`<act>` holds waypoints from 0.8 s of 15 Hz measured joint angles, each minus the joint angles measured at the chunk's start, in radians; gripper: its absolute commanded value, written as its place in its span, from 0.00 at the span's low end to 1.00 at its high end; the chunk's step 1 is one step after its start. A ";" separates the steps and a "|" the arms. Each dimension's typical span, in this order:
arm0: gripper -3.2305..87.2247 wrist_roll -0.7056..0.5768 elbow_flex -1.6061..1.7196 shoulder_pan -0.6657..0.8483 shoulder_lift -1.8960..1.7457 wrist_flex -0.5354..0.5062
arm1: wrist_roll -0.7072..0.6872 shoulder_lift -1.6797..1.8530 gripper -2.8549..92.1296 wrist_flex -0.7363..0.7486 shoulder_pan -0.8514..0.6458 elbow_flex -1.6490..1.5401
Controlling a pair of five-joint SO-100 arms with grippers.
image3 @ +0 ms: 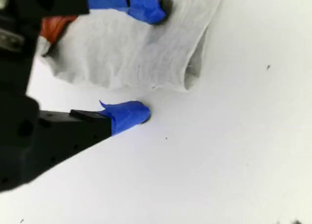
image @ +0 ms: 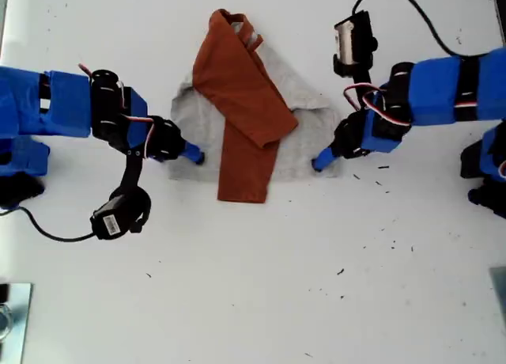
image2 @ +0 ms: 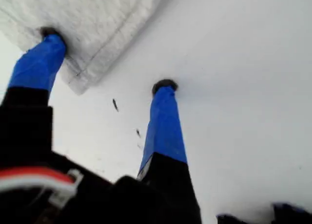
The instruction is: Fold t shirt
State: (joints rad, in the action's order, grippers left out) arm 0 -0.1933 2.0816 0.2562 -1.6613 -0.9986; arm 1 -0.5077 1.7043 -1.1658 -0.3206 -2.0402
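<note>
Straddling the t shirt's (image: 261, 119) hem corners: our first gripper (image2: 107, 59) and our second gripper (image3: 152, 58) are both sitting spread, one finger on grey fabric, one on the bare table (image: 253, 301). The shirt's lying mid-table between them.

Heather-grey t shirt (image: 237, 111) with rust-orange sleeves; blue fingers (image2: 165, 131).

A white table (image: 253, 301) carries the shirt (image: 237, 119), its grey hem corners at both grippers' spread jaws.
</note>
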 measured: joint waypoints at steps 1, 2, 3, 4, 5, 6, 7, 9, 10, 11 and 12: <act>0.07 0.000 -0.005 -0.002 0.012 0.011 | 0.006 -0.031 0.23 0.025 0.003 -0.003; 0.04 0.000 -0.005 -0.002 0.023 0.032 | 0.003 -0.055 0.11 0.061 0.005 0.008; 0.03 0.000 -0.009 -0.003 0.034 0.066 | 0.015 -0.083 0.07 0.083 0.012 0.026; 0.03 -0.002 -0.011 -0.005 0.043 0.103 | 0.028 -0.115 0.07 0.110 0.017 0.055; 0.03 -0.002 -0.018 -0.005 0.064 0.132 | 0.035 -0.144 0.07 0.110 0.023 0.087; 0.03 -0.003 -0.028 -0.006 0.081 0.150 | 0.037 -0.161 0.06 0.110 0.031 0.109; 0.03 -0.003 -0.038 -0.008 0.081 0.156 | 0.052 -0.160 0.06 0.110 0.035 0.112; 0.03 -0.005 -0.041 -0.041 0.035 0.164 | 0.058 -0.075 0.06 0.080 0.074 0.109; 0.03 -0.003 -0.038 -0.084 0.003 0.155 | 0.064 0.037 0.06 0.031 0.120 0.089; 0.03 0.011 -0.038 -0.150 -0.040 0.152 | 0.087 0.164 0.06 -0.038 0.187 0.029; 0.03 0.040 -0.038 -0.224 -0.083 0.132 | 0.112 0.305 0.06 -0.086 0.267 0.000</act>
State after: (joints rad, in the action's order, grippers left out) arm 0 -0.1534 2.0433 0.0322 -1.7441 -0.8667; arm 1 -0.3958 2.0095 -1.2517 -0.0537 -2.0402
